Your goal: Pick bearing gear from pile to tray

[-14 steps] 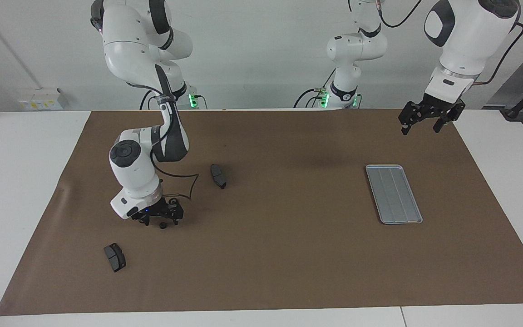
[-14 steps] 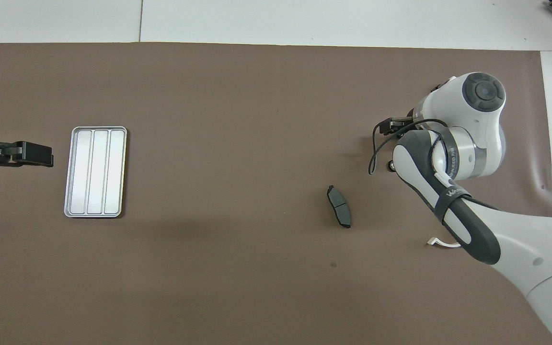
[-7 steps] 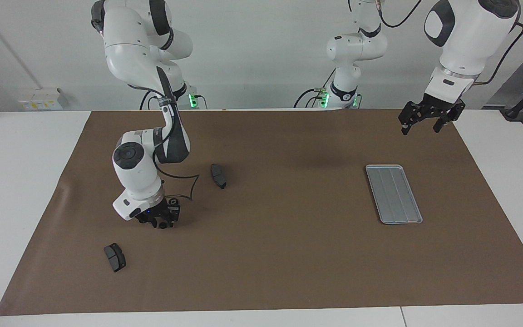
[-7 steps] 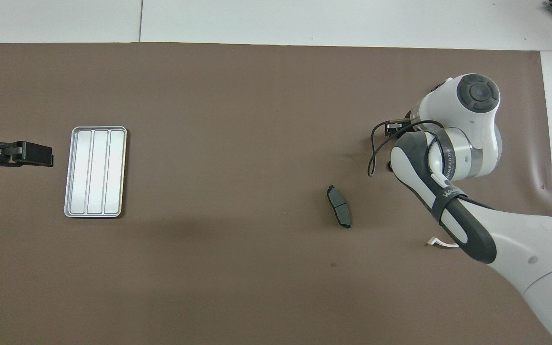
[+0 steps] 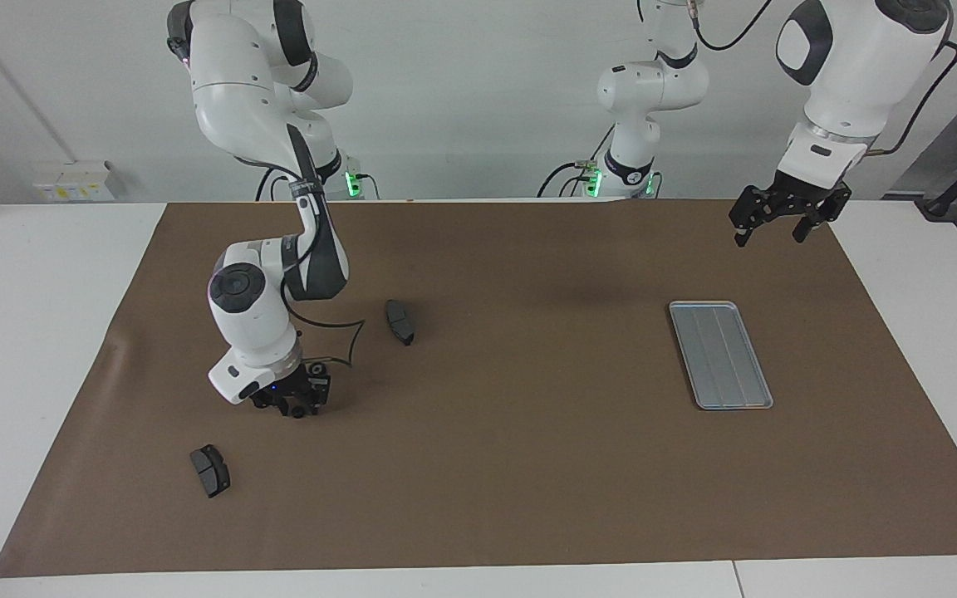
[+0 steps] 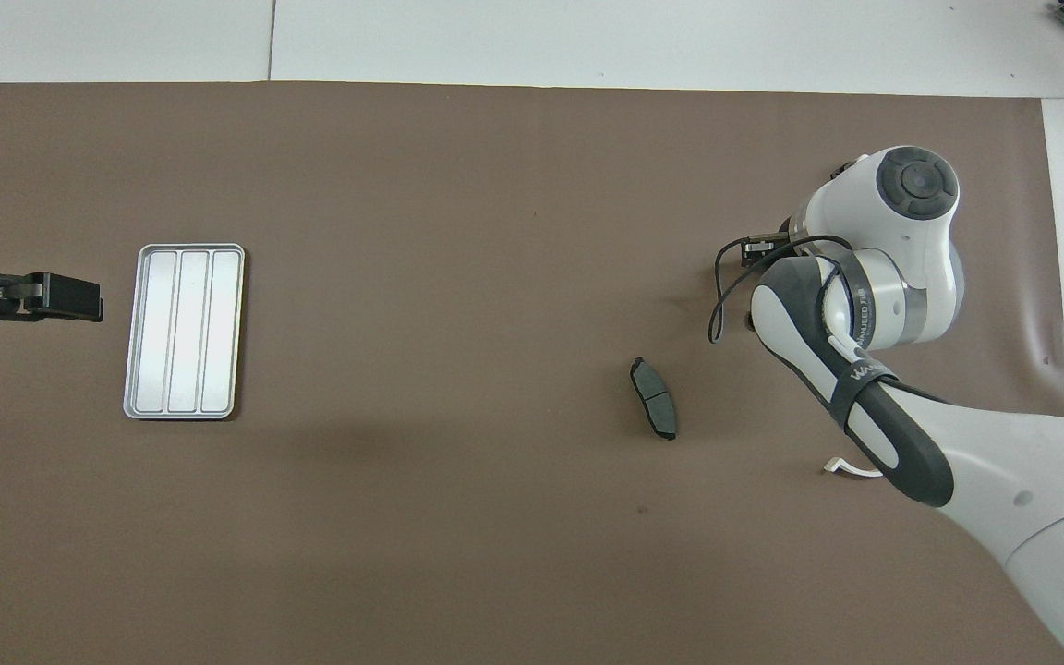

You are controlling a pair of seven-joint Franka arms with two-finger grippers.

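My right gripper (image 5: 297, 407) is low on the brown mat at the right arm's end, part open around a small black ring (image 5: 300, 410). In the overhead view its own wrist hides it. One dark grey brake pad (image 5: 399, 321) lies nearer to the robots than the gripper and also shows in the overhead view (image 6: 654, 399). A second pad (image 5: 210, 470) lies farther from the robots. A white curved bracket (image 6: 851, 469) peeks out beside the right arm. The silver tray (image 5: 720, 355) (image 6: 184, 331) lies empty at the left arm's end. My left gripper (image 5: 777, 231) waits open in the air over the mat beside the tray.
The brown mat (image 5: 528, 465) covers most of the white table. A black cable (image 5: 337, 336) loops from the right wrist out and back to the gripper. The right forearm (image 6: 957, 462) overhangs the mat's corner near the bracket.
My right gripper's fingers have drawn closer together around the black ring, and its wrist has shifted slightly and sunk a little. The left arm has not moved.
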